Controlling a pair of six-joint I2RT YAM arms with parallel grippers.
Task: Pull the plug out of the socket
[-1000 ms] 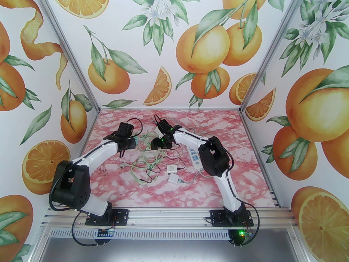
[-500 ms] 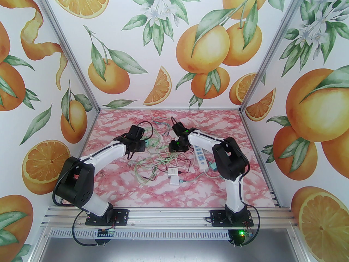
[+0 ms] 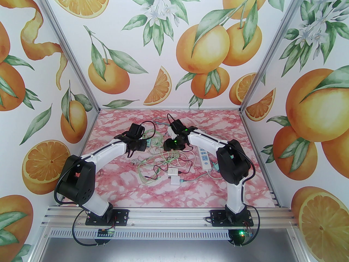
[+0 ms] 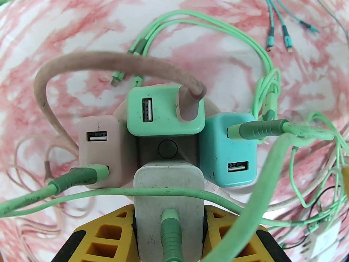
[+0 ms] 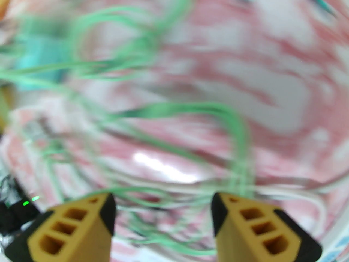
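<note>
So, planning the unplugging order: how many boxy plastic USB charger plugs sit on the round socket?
4, left wrist view: mint-green plug farthest, teal plug at image right, pale pink plug at image left, white plug nearest, between the left gripper's fingers. Others may hide underneath.

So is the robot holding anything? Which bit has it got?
The left gripper grips the white charger by its two sides, near the end where its green cable goes in. The right gripper is open, holding nothing.
</note>
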